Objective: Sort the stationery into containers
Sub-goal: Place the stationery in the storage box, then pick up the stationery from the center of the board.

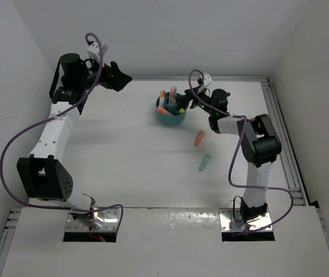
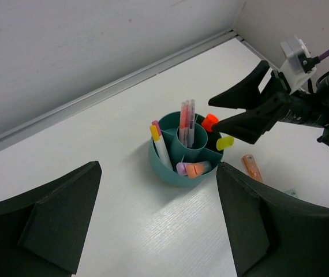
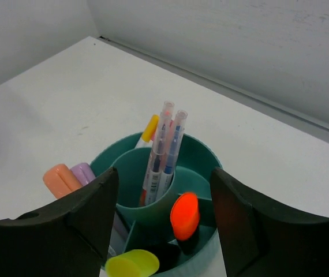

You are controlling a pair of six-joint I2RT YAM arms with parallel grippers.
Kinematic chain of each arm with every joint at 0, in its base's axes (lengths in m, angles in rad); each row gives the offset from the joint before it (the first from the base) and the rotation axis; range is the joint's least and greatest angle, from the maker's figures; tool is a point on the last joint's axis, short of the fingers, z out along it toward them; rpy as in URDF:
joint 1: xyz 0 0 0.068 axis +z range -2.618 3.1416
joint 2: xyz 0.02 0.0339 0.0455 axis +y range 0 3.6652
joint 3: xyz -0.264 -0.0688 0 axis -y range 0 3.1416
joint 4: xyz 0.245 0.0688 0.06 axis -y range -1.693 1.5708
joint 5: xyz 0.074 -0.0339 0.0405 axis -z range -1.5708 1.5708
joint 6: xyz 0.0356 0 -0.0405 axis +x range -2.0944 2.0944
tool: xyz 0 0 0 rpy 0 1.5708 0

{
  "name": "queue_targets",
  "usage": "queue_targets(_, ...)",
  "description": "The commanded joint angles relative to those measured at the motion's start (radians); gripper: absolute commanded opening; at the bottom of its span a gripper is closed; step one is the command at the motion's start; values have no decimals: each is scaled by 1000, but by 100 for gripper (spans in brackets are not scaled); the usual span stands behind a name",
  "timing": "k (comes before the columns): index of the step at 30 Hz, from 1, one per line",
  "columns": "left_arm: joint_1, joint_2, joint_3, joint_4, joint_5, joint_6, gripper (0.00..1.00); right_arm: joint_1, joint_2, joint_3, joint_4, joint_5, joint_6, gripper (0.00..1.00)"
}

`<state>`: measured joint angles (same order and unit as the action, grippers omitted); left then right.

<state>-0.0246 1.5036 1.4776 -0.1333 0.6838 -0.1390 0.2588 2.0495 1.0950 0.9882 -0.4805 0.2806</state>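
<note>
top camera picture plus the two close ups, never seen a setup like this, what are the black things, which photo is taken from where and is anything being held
Two robot arms are bolted at the near edge of a white table, each ending in a two-finger gripper. The wide picture comes from a fixed overhead camera; the other two come from wrist cameras, so the big dark shapes low in them are that arm's own fingers. The left gripper hangs open and empty, away from everything. The right gripper is open over a teal organiser cup holding thin pens and stubby markers; an orange-capped marker stands in the cup between its fingers, untouched. An orange marker and a green marker lie loose on the table.
</note>
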Motion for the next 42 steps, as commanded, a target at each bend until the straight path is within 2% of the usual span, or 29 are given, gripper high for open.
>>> queue_targets(1, 20, 0, 38, 49, 11, 6, 87, 11, -130, 42, 50, -30, 61, 64)
queue_targets(4, 25, 4, 32, 72, 25, -10, 87, 10, -187, 37, 20, -30, 98, 60)
queue_targets(5, 25, 1, 20, 77, 36, -14, 87, 2, -221, 39, -14, -29, 107, 52)
queue_targets(7, 23, -6, 6, 96, 42, -19, 86, -10, -250, 55, -77, -14, 138, 43)
queue_targets(10, 25, -29, -29, 101, 48, -7, 85, -52, -304, 135, -380, -50, 158, 29)
queue_targets(11, 25, -34, -39, 97, 45, 12, 84, -71, -325, 153, -557, -73, 120, 19)
queue_targets(14, 25, -69, -65, 61, 27, 47, 84, -98, -386, 183, -894, -90, 30, 11)
queue_targets(15, 25, -80, -74, 58, 20, 52, 84, -101, -402, 177, -968, -52, 14, 11)
queue_targets(16, 23, -88, -94, 57, 2, 58, 84, -107, -416, 175, -1117, -32, -6, 12)
queue_targets(19, 23, -114, -125, 37, -39, 53, 84, -127, -446, 149, -1345, 45, 25, 17)
queue_targets(24, 25, -141, -166, 28, -78, 30, 85, -136, -424, 95, -1496, 127, 95, 38)
queue_targets(25, 22, -143, -166, 18, -82, 27, 90, -136, -407, 104, -1514, 131, 115, 41)
queue_targets(27, 18, -141, -163, 3, -95, 26, 92, -130, -333, 164, -1597, 158, 120, 46)
queue_targets(31, 12, -146, -160, -38, -124, 32, 93, -109, -227, 262, -1683, 227, 161, 47)
queue_targets(42, 12, -164, -184, -95, -178, 65, 93, -32, -66, 330, -1674, 348, 256, 49)
